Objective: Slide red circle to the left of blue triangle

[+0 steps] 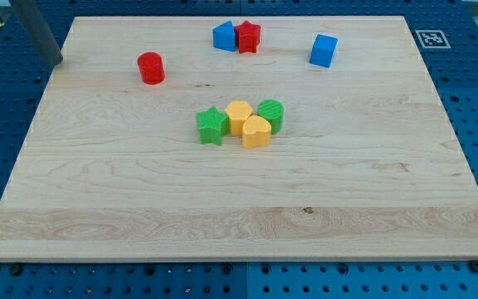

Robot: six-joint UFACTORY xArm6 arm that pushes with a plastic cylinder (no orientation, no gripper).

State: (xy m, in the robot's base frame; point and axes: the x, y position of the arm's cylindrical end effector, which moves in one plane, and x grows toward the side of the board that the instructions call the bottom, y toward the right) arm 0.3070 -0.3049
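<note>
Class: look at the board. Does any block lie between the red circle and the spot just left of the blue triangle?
No. The red circle sits at the view's left of the blue triangle, with only bare board between them. The red star touches the triangle's far, right side.

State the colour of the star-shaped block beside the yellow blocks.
Green star-shaped block, clearest in the camera view.

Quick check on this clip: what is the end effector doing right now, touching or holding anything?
End effector: a bare rod, holding nothing. Only part of the rod shows at the view's top left; my tip is in view, left of the red circle and apart from every block.
</note>
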